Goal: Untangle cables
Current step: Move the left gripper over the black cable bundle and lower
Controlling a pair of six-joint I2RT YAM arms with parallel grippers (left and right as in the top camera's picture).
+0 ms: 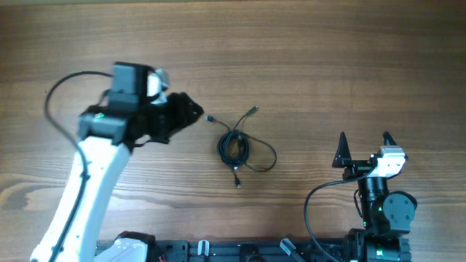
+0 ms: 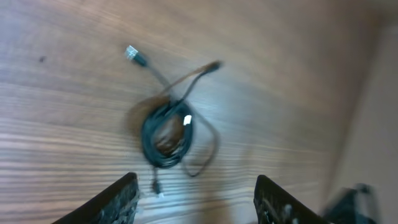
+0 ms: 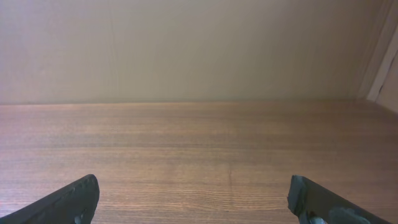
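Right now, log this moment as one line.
task: untangle | cables: tangled on table, not held | left fingers: open, empty, beside cables | right fingers: open, empty, far from cables

Seemingly a robotics lab: wood-grain table against plain beige wall.

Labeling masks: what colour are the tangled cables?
Black cables, clearest in the left wrist view.
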